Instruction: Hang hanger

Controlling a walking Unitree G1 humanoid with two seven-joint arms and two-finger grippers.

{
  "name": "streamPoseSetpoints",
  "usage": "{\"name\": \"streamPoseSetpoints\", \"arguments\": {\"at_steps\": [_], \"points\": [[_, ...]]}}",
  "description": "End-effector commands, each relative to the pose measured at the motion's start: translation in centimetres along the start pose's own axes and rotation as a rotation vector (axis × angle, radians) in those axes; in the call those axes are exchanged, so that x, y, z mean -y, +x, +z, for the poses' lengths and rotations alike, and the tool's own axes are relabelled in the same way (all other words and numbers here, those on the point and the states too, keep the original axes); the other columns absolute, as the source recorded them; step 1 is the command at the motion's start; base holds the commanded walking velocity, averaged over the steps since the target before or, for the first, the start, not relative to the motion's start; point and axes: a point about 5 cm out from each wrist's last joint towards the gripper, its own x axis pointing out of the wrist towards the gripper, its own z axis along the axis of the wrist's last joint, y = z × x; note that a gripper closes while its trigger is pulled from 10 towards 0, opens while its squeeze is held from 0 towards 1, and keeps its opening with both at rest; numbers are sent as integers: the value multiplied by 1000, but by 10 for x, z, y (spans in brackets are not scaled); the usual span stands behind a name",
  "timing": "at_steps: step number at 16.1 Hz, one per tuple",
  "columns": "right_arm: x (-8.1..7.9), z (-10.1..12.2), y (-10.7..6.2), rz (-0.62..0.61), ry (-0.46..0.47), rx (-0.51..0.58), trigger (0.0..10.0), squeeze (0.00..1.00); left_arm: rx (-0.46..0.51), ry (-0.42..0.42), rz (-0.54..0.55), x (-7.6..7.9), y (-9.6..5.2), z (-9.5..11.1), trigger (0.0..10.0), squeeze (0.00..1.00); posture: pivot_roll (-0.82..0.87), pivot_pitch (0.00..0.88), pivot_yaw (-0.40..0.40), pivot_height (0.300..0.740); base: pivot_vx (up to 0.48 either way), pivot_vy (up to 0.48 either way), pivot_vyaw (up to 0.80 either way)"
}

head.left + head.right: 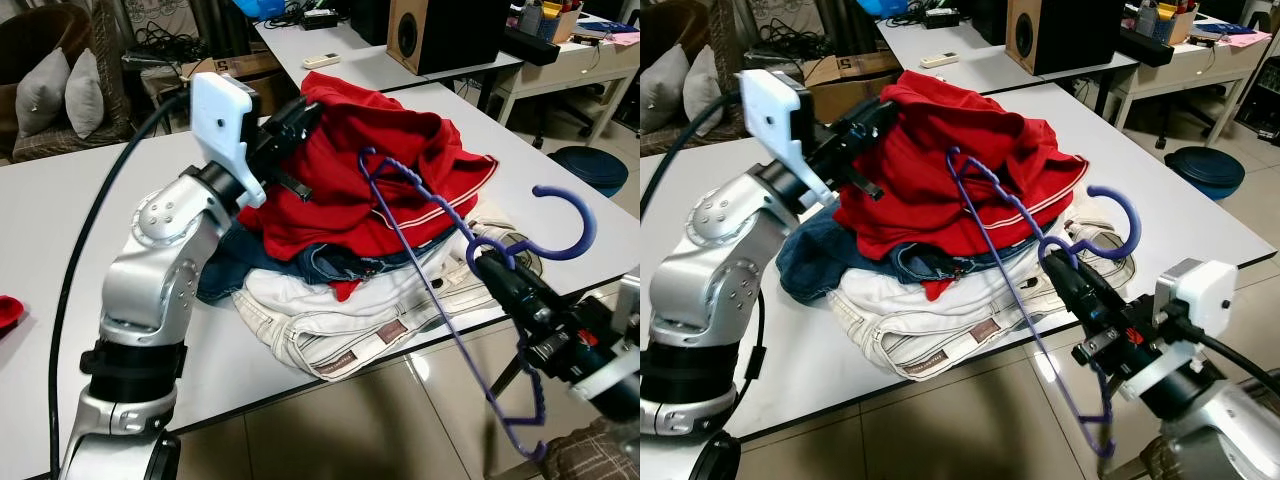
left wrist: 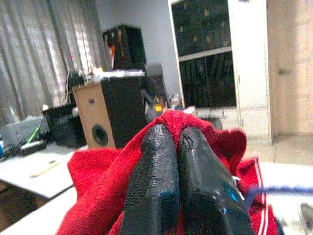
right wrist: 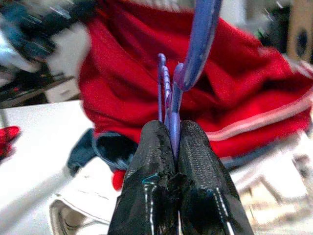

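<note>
Fingers around hanger, hook upward

White table: clothes pile directly on it, white jeans at bottom; small red item near left edge

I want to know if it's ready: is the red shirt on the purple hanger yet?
Not yet. The red shirt lies crumpled atop the clothes pile, pinched by the left gripper. The right gripper holds the purple hanger bare above it.

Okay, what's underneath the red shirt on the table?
Under the red shirt lie blue jeans, then white trousers on the table. Anything deeper in the pile is covered.
</note>
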Motion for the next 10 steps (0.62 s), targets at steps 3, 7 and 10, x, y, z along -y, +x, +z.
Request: {"name": "streamPoseSetpoints", "arguments": {"at_steps": [3, 7, 10], "points": [[7, -4, 1, -84, 113, 19, 10000, 0, 88, 7, -54, -3, -6, 17, 431, 0, -97, 1, 78, 740, 0, 0, 0], [16, 7, 9, -149, 254, 160, 10000, 0, 66, 0, -145, 6, -10, 14, 1216, 0, -96, 2, 79, 740, 0, 0, 0], [11, 13, 18, -115, 341, 211, 10000, 0, 9, 35, -159, 10, -10, 2, 0, 0, -97, 2, 77, 740, 0, 0, 0]]}}
